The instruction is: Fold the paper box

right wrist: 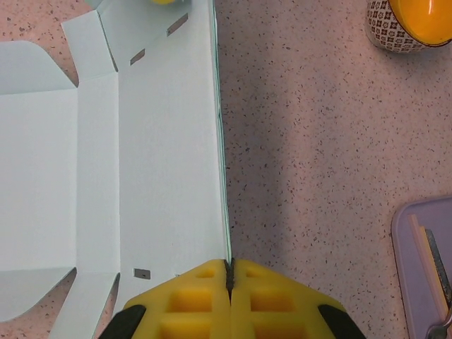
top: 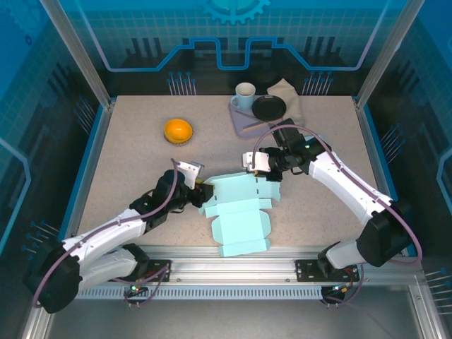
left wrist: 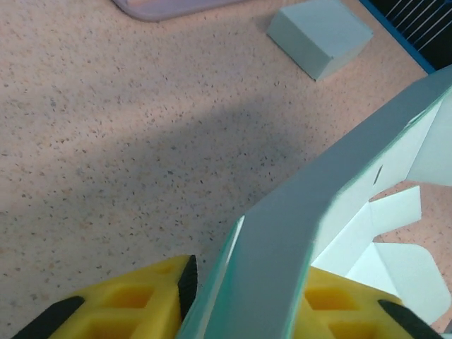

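Observation:
The paper box (top: 236,212) is a pale blue die-cut blank lying partly flat at the table's middle, with its far panel raised. My left gripper (top: 200,192) reaches it from the left. In the left wrist view a bent flap of the box (left wrist: 318,205) fills the gap between the yellow fingers (left wrist: 134,311), against the left black pad. My right gripper (top: 256,169) comes from the right, and its yellow fingers (right wrist: 191,304) are pressed together on the upright edge of the box wall (right wrist: 169,141).
An orange bowl (top: 178,131) sits at the back left. A purple tray (top: 247,121) holds a light blue mug (top: 244,97) and a black dish (top: 269,107), with a beige cloth (top: 286,90) behind. A small pale block (left wrist: 321,37) lies beyond the flap.

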Action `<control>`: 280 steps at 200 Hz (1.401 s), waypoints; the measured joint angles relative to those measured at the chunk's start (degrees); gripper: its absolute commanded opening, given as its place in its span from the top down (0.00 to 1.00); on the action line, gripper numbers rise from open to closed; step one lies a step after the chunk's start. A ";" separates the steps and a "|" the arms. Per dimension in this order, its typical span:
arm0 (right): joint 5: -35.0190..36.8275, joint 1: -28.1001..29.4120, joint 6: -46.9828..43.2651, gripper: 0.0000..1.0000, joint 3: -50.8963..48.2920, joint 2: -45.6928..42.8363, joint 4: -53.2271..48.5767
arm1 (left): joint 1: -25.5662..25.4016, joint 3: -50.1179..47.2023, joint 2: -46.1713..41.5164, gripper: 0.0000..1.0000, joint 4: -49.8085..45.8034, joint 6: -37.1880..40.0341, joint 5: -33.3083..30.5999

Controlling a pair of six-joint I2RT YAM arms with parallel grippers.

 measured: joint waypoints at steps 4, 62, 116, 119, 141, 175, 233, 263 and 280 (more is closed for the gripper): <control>0.02 0.00 0.00 1.00 0.00 0.00 0.00 | -0.11 0.02 0.39 0.87 -0.02 -0.17 0.00; 1.90 0.74 -0.46 0.69 0.00 0.13 0.04 | -3.85 0.68 1.42 1.00 -0.48 4.39 -3.26; 6.01 3.45 -0.87 0.69 1.66 3.93 -1.99 | -7.87 1.36 1.14 1.00 -1.22 8.11 -8.76; 6.16 3.48 -0.92 0.71 1.73 4.04 -2.12 | -7.96 1.36 1.07 1.00 -1.29 8.13 -9.01; 6.99 4.02 -1.16 0.77 1.92 4.33 -2.97 | -8.26 1.36 0.55 1.00 -1.77 8.79 -10.45; 8.66 4.26 -1.29 0.77 1.99 4.33 -3.63 | -8.46 1.36 0.33 1.00 -1.97 9.44 -12.09; 10.43 4.48 -1.42 1.00 2.03 4.33 -3.32 | -8.83 1.38 -1.75 0.58 -3.85 8.28 -13.62; 12.31 3.21 -1.22 1.00 0.33 3.74 1.68 | -8.87 1.90 -6.49 0.55 -7.91 1.75 -16.41; 14.53 2.21 -1.22 1.00 -1.95 2.82 5.44 | -8.83 1.86 -11.85 0.56 -10.27 -2.60 -17.97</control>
